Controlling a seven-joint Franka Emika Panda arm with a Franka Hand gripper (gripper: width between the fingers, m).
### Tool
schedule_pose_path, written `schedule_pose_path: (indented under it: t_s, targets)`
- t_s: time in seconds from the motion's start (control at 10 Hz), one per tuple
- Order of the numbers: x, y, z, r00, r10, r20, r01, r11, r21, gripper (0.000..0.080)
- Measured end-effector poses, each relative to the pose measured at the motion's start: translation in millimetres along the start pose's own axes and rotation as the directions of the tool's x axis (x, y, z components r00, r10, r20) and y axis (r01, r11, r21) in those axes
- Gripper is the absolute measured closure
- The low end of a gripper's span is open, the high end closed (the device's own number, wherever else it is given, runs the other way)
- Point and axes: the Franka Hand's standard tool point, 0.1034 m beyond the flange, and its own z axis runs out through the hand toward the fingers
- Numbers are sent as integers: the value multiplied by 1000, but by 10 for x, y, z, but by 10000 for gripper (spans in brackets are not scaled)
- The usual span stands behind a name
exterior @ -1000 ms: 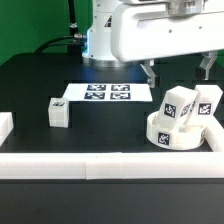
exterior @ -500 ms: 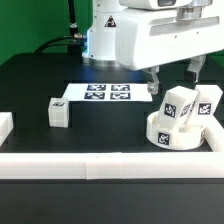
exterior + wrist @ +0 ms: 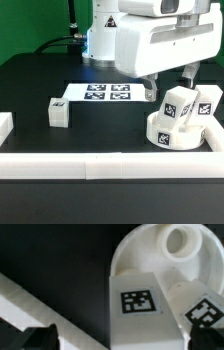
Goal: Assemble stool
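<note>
The round white seat lies at the exterior view's right against the front rail. Two tagged leg blocks lean on top of it. A third leg block lies alone on the black table at the left. My gripper hangs open just above the two leaning blocks, one finger on each side of the nearer one, holding nothing. In the wrist view the seat with its hole and both tagged blocks show between the dark fingertips.
The marker board lies flat behind the middle of the table. A long white rail runs along the front, with a short end piece at the left; the rail also shows in the wrist view.
The wrist has turned, keeping the open fingers just above the leaning leg blocks. The parts have not moved.
</note>
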Motion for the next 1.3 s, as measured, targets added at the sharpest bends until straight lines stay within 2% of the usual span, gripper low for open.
schedule_pose_path:
  t_s: [0.3, 0.5, 1.0, 1.3]
  targets:
    - [13, -36, 26, 1000, 15, 3, -15, 1000, 2, 160]
    - [30, -85, 59, 1000, 24, 5, -24, 1000, 8, 464]
    - [31, -81, 59, 996, 93, 4, -93, 996, 8, 464]
    - [41, -128, 66, 898, 439, -22, -439, 898, 12, 462]
